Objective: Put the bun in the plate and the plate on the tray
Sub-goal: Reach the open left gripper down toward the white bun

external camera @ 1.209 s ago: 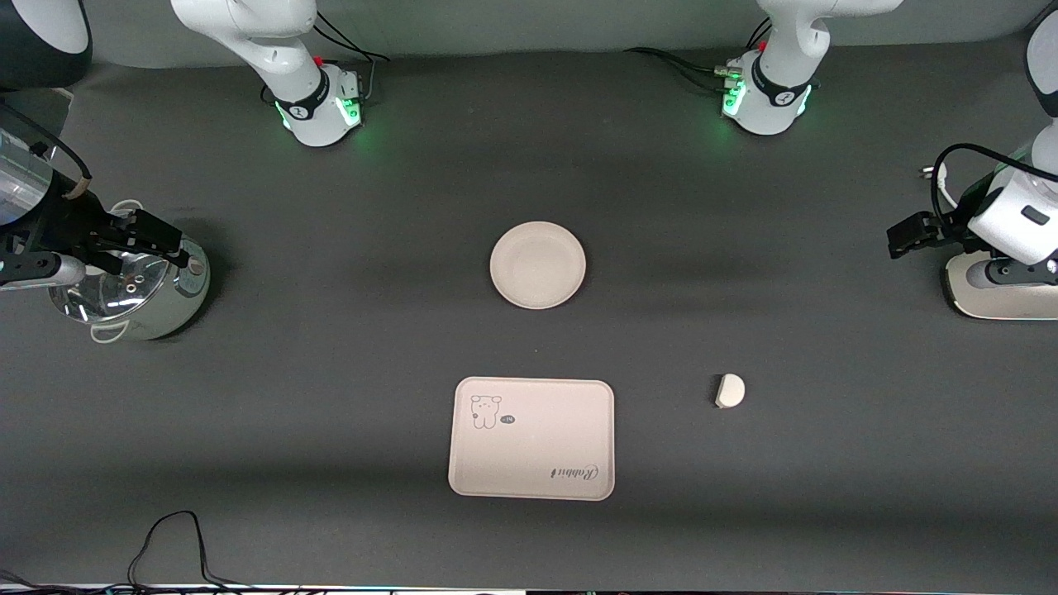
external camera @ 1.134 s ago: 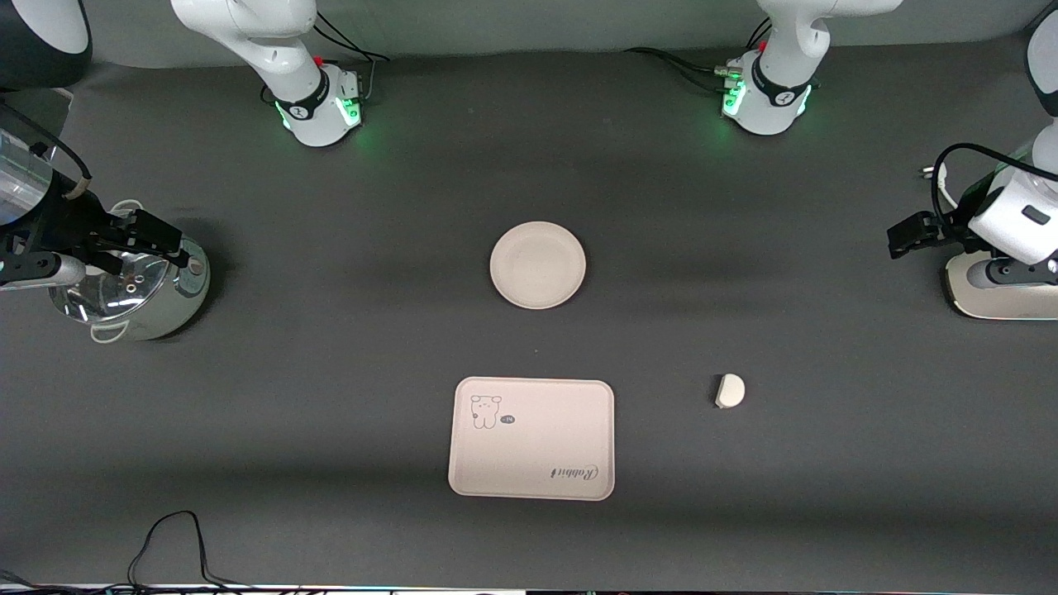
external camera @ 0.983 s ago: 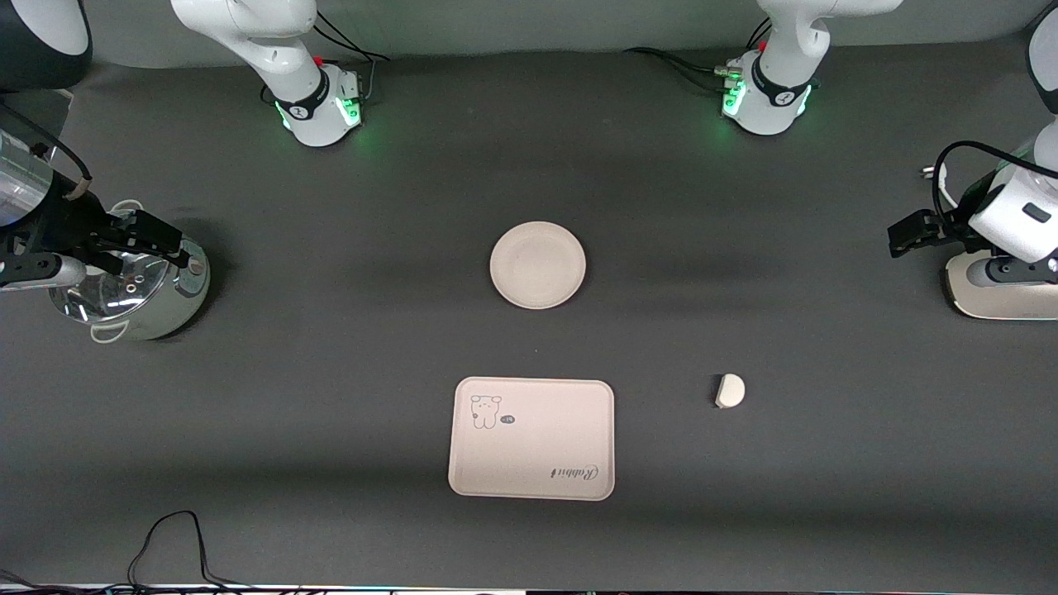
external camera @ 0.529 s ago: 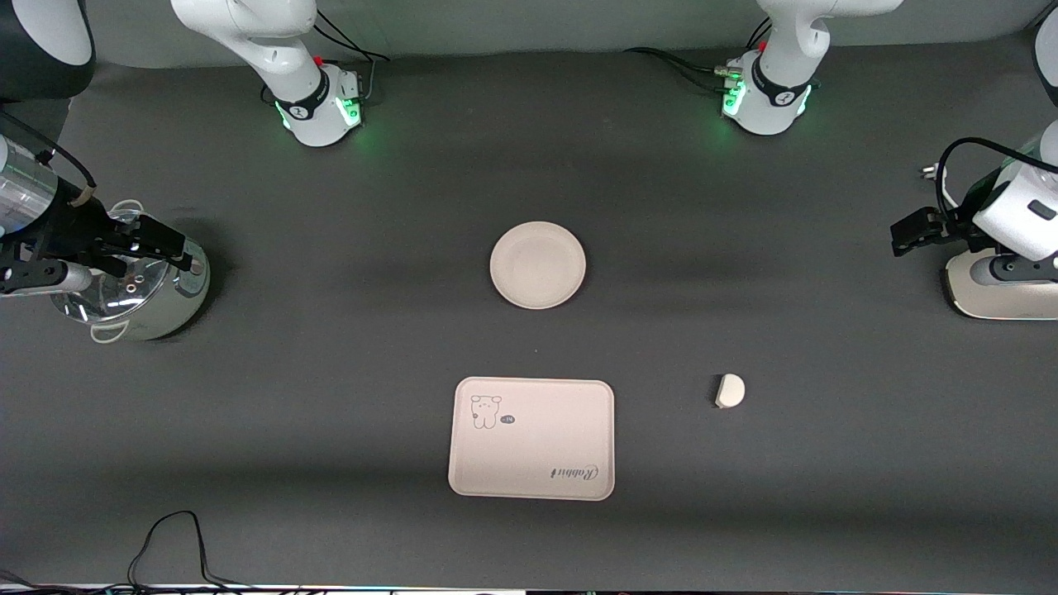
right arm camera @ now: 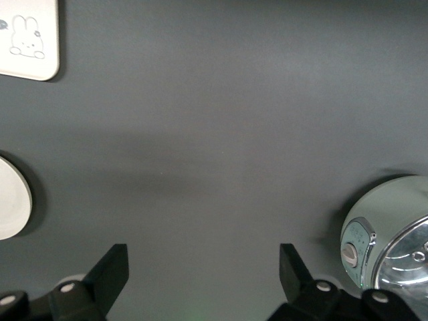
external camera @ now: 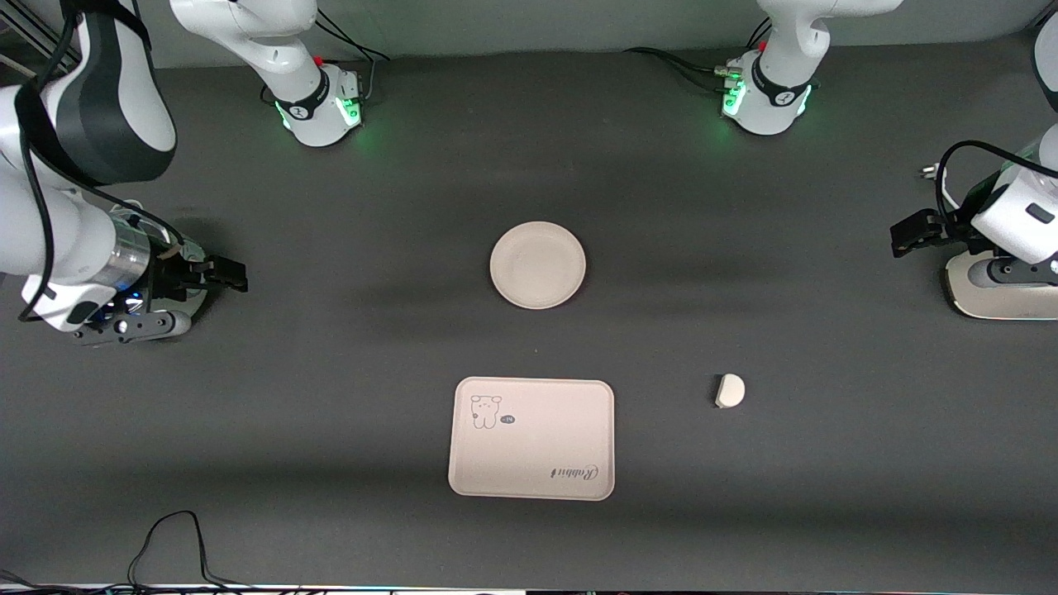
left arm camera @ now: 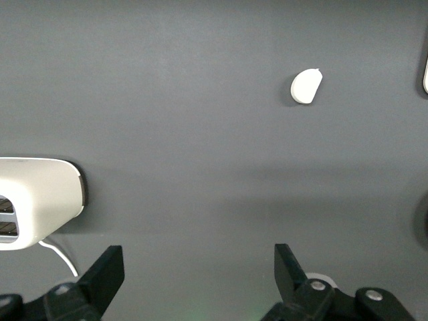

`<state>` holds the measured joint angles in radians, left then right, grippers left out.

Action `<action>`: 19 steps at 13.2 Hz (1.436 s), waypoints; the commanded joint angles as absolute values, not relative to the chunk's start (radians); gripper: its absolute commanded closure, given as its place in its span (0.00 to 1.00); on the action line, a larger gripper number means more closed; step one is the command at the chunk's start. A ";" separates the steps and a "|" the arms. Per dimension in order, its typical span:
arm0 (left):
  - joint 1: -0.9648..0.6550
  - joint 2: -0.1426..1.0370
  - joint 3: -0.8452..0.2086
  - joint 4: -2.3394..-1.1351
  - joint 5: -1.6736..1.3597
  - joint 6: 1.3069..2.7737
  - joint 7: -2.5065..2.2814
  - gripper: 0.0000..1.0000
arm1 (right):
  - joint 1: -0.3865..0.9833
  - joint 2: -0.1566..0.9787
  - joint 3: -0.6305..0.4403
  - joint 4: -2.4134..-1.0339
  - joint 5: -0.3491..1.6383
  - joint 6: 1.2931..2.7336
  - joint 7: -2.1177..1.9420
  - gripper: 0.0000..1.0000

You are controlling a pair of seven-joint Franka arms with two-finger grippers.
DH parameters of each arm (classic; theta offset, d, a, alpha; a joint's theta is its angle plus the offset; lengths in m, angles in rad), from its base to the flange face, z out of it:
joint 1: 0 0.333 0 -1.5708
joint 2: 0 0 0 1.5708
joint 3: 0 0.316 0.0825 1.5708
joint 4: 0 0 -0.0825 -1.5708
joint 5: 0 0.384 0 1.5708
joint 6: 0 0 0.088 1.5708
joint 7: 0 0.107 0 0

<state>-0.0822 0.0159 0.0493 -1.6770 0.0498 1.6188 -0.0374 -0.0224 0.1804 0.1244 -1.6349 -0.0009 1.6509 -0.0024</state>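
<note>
Since the earlier frames the right arm has swung in over its end of the table: its upper links now fill that corner of the front view, and the right gripper [external camera: 227, 275] has shifted toward the middle, hanging just past the pale green pot [right arm camera: 388, 234], which the arm now mostly covers from the front camera. The right wrist view shows its two fingers [right arm camera: 110, 271] spread wide apart with nothing between them. The left gripper [external camera: 905, 235] has barely changed; it waits at the left arm's end of the table, above a white appliance [external camera: 992, 293], its fingers [left arm camera: 107, 271] also spread and empty.

The plate [external camera: 538, 264], the tray [external camera: 531, 439] and the bun [external camera: 729, 390] lie where they were. The plate sits at the middle of the table with nothing in it. The tray lies nearer to the front camera than the plate, well apart from it, and carries only its printed rabbit and lettering. The bun rests on the bare dark table [external camera: 347, 397], beside the tray toward the left arm's end, touching neither tray nor plate. The pot has a shiny lid on it.
</note>
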 commanded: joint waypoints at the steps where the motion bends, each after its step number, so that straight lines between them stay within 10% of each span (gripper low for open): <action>1: -0.098 0.037 0.052 -1.626 0.043 1.592 -0.040 0.00 | -0.020 0.204 0.120 -1.597 -0.012 1.634 -0.021 0.00; 13: -0.164 0.383 -0.175 -1.269 0.043 1.586 -0.416 0.00 | 0.149 0.190 0.121 -1.591 0.270 1.683 0.248 0.00; 19: -0.137 0.481 -0.161 -1.350 0.058 1.758 -0.272 0.00 | 0.172 0.192 0.123 -1.582 0.218 1.683 0.305 0.00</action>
<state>-0.1462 0.4460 -0.1697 -1.3279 0.0488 1.7077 -0.3575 0.1688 0.1921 0.1266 -1.5952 0.2335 1.6848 0.2810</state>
